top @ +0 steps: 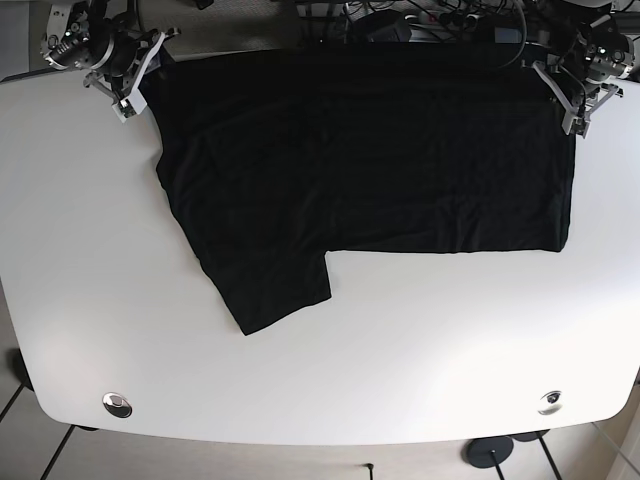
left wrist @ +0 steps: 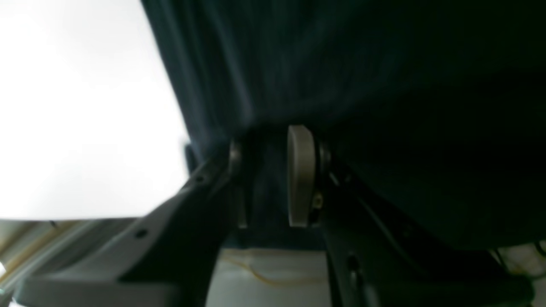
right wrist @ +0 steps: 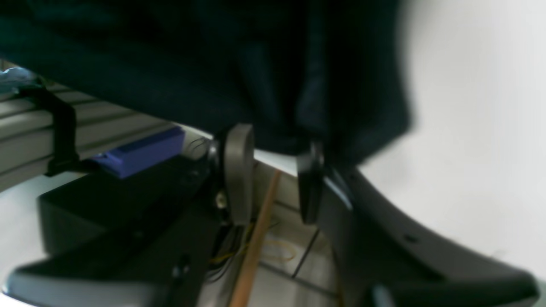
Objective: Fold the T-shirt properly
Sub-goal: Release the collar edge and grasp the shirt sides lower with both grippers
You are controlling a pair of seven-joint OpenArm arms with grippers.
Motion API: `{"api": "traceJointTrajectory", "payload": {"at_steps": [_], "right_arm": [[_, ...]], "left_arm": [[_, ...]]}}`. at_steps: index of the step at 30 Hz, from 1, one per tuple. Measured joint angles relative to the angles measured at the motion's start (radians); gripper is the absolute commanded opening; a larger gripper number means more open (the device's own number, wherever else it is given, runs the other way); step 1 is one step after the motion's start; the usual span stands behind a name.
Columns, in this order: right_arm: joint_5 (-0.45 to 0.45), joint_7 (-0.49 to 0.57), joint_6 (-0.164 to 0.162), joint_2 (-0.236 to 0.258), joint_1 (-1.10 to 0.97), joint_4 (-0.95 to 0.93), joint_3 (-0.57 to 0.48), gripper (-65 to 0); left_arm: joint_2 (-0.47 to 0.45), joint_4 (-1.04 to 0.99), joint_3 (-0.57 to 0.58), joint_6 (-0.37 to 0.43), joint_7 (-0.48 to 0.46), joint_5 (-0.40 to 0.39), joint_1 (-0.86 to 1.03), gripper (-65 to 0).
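A dark T-shirt [top: 380,160] lies spread on the white table [top: 400,350], with one flap [top: 270,290] sticking out toward the front left. My left gripper [top: 572,100] is at the shirt's far right corner. In the left wrist view, dark cloth [left wrist: 341,85] fills the narrow gap of this left gripper [left wrist: 268,145], which is slightly open. My right gripper [top: 135,85] is at the far left corner. Seen close up, that right gripper [right wrist: 277,145] is partly open and holds nothing.
Both grippers sit at the table's far edge [top: 250,50]. Behind it are cables [top: 430,20], a blue block [right wrist: 140,151] and a black box [right wrist: 119,200]. Bare white tabletop surrounds the shirt at the front and sides. Two round fittings [top: 117,404] sit near the front edge.
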Motion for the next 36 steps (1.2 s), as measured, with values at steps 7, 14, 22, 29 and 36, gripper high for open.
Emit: {"api": "traceJointTrajectory", "payload": {"at_steps": [7, 14, 22, 29, 36], "right_arm": [[-0.007, -0.011, -0.003, -0.039, 0.246, -0.031, 0.058, -24.6], [-0.006, 0.003, -0.002, -0.033, 0.564, -0.266, -0.052, -5.4], [-0.016, 0.267, -0.007, 0.043, 0.909, -0.796, -0.308, -7.5], [-0.005, 0.452, -0.008, 0.053, 0.966, -1.024, -0.499, -7.5], [-0.002, 0.497, -0.008, 0.001, 0.929, -1.021, -0.503, -40.6]], "left_arm": [[0.001, 0.051, 0.006, 0.001, 0.061, 0.008, -0.28, -41.8], [-0.001, -0.06, 0.006, 0.0, 0.126, 0.005, -0.458, -34.0], [-0.002, -0.095, 0.003, 0.001, 0.128, 0.005, -0.504, -34.3], [-0.002, -0.095, -0.002, 0.001, 0.128, 0.005, -0.504, -34.4], [-0.006, -0.141, -0.004, 0.107, 0.042, 0.004, -0.534, -33.3]]}}
